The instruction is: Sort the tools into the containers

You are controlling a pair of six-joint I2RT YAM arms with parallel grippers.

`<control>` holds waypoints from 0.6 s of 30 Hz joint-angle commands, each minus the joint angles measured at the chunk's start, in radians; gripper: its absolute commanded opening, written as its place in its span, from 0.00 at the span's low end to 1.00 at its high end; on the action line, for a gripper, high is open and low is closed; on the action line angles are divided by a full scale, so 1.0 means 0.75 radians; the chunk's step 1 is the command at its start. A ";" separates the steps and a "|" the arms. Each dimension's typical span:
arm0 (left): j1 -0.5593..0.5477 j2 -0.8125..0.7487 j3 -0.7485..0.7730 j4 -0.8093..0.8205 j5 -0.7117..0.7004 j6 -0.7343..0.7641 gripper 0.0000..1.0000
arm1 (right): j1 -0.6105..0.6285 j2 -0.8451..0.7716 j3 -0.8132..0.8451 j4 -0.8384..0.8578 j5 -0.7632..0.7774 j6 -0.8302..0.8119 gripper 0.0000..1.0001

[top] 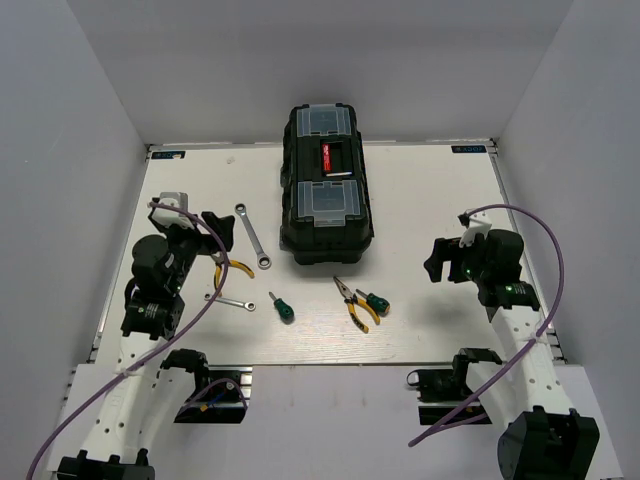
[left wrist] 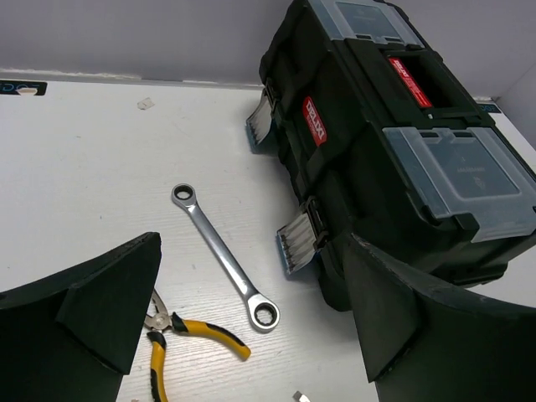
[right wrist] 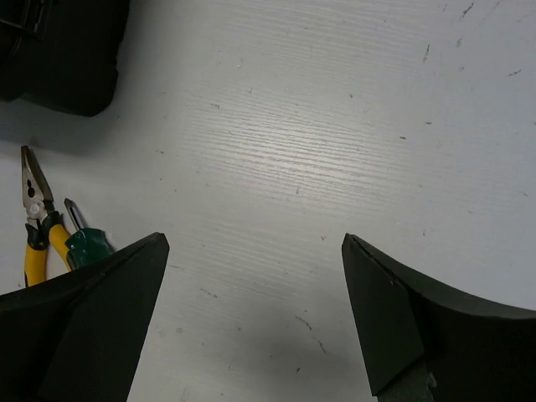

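Note:
The black toolbox [top: 325,190] stands closed at the table's middle back, its clear lids down; it also shows in the left wrist view [left wrist: 394,142]. The long wrench [top: 252,236] lies left of it, with yellow pliers [top: 238,267] and the short wrench [top: 231,300] nearer me. A green screwdriver [top: 282,308], second pliers [top: 356,302] and second screwdriver [top: 373,301] lie in front of the box. My left gripper [top: 222,232] is open and empty above the long wrench [left wrist: 224,259] and pliers [left wrist: 180,335]. My right gripper [top: 437,262] is open and empty over bare table, right of the pliers [right wrist: 35,226] and screwdriver [right wrist: 84,239].
White walls close in the table on three sides. The toolbox's silver latches [left wrist: 295,243] face the left arm, and a red label [left wrist: 314,121] sits on that side. A corner of the toolbox [right wrist: 67,50] shows at the top left of the right wrist view.

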 commanded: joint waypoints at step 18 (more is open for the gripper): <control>0.011 0.245 0.082 -0.001 0.238 -0.042 0.00 | 0.112 0.414 0.616 -0.254 -0.233 -0.369 0.00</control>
